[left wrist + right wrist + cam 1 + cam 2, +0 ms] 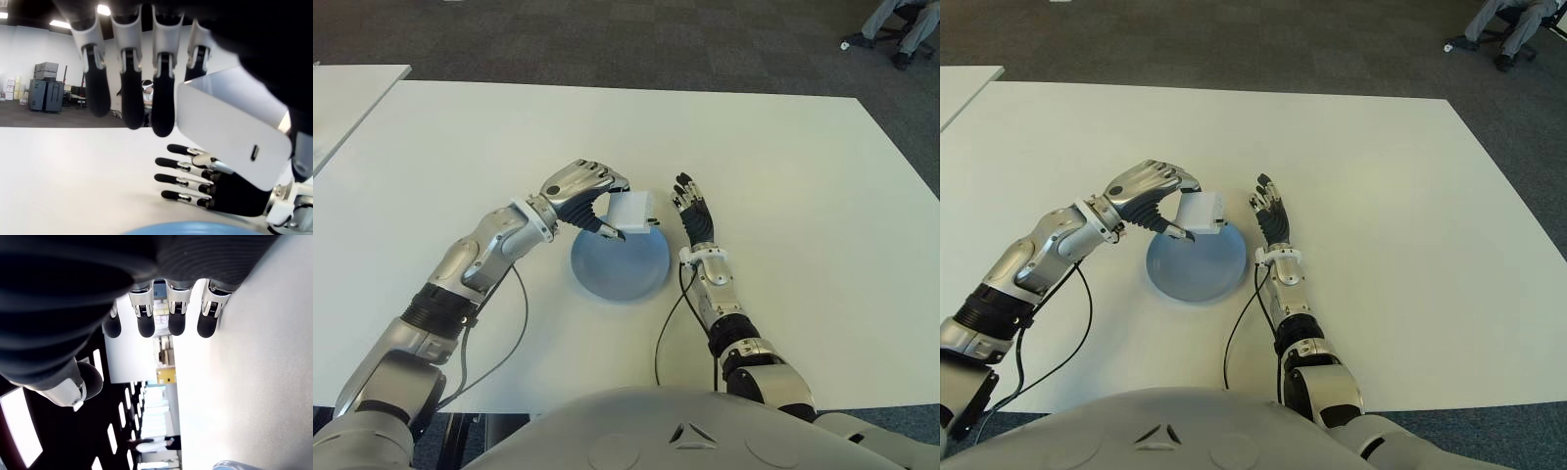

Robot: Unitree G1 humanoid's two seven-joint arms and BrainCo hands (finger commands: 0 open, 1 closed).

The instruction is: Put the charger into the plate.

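Note:
A white boxy charger (632, 210) hangs just above the far rim of the round blue plate (622, 272) at the middle of the white table (783, 166). My left hand (609, 209) is shut on it, fingers curled over its top and the thumb beneath. The left wrist view shows the charger (230, 132) close against the hand, with the plate's rim (186, 229) below. Just above the table just right of the plate, my right hand (693, 211) has its fingers stretched out and holds nothing; its fingers (156, 323) show straight in its own wrist view.
A second white table (342, 98) stands at the far left. Black cables (668, 328) trail from both forearms over the near table edge. Someone's legs and a chair (901, 24) show on the dark carpet at the far right.

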